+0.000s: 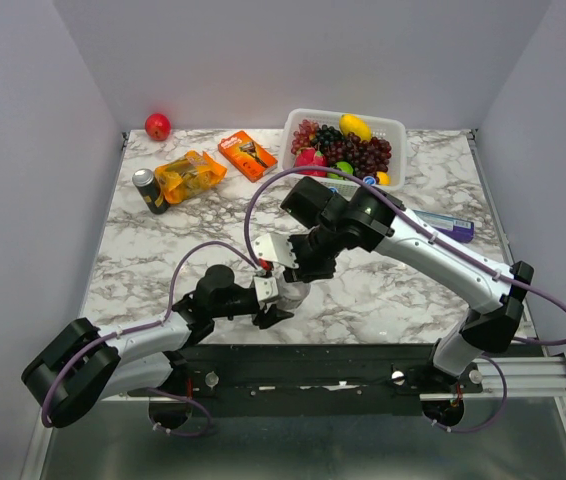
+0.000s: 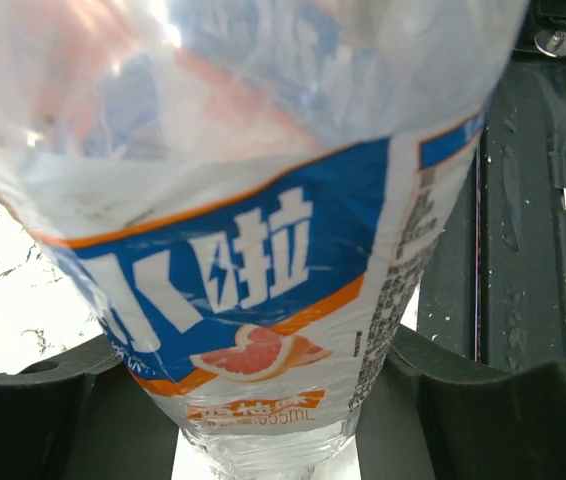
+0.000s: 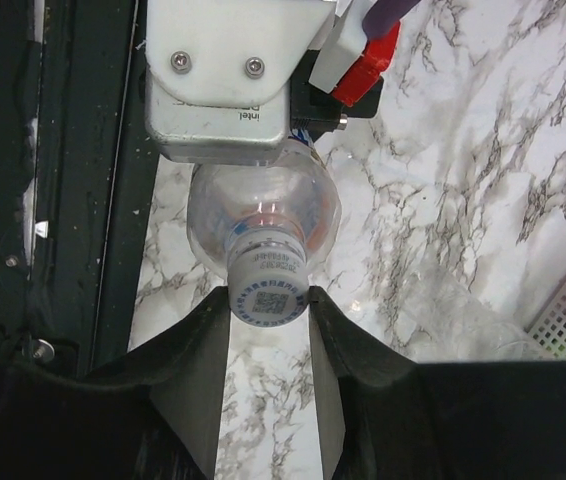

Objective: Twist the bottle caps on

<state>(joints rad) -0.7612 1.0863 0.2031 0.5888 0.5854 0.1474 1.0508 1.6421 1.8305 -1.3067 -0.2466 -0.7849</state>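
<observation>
White walls boxed in the marble table point(image 1: 383, 290), and the work sat at about 6 o'clock, just inside the near edge. My left gripper point(image 2: 263, 440) was clenched around the labelled bottle point(image 2: 263, 230), which filled its wrist view and stood out between the dark fingers. From the right wrist I looked straight onto the pale cap point(image 3: 267, 290), which sat on the bottle's neck. The right gripper point(image 3: 269, 310) had a fingertip on either side of that cap, close against it. I could not tell whether it was pinching the cap or had just eased off.

I judged this bottle to be mid-screw: the cap was on, but how tight it was I couldn't see. I could not pick out any other bottles or caps for certain. A blue-ended object point(image 1: 455, 229) lay at 3 o'clock, partly behind the right arm.

Far off were the fruit basket point(image 1: 395, 128) at 1 o'clock, an orange box point(image 1: 247, 154) at 12, a red fruit point(image 1: 157, 126) at 11, and a dark can point(image 1: 148, 190) beside an orange packet point(image 1: 189, 175) at 10. None of them crowded the grip, though the two wrists were packed tightly together.
</observation>
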